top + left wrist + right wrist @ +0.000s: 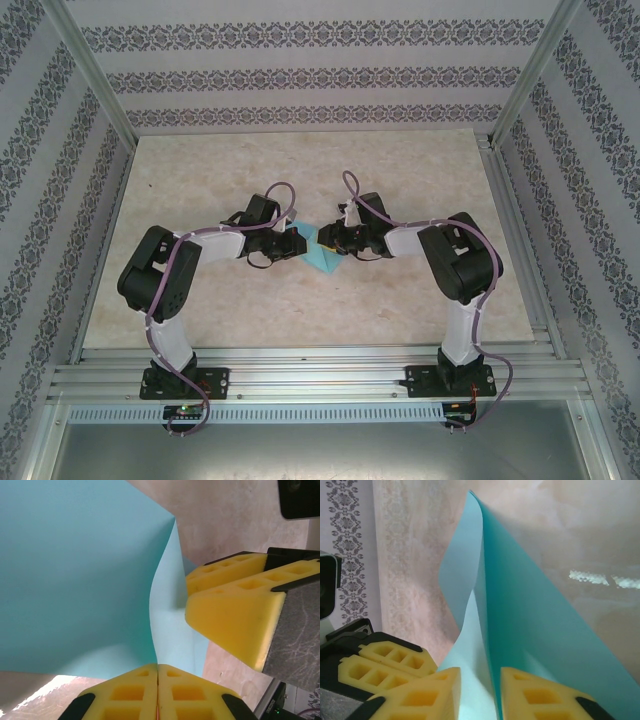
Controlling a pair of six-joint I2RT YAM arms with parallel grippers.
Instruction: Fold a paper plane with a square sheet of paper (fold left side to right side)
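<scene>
My left gripper is closed, pinching the square sheet of paper. My right gripper stands partly open, the sheet between its fingers.

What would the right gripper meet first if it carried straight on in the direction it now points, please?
The square sheet of paper: its raised flap runs between the open jaws of the right gripper and stands up just ahead, so the gripper would probably push into that first.

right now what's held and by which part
the square sheet of paper, pinched at its edge by the left gripper; right gripper straddles it, jaws apart
</scene>
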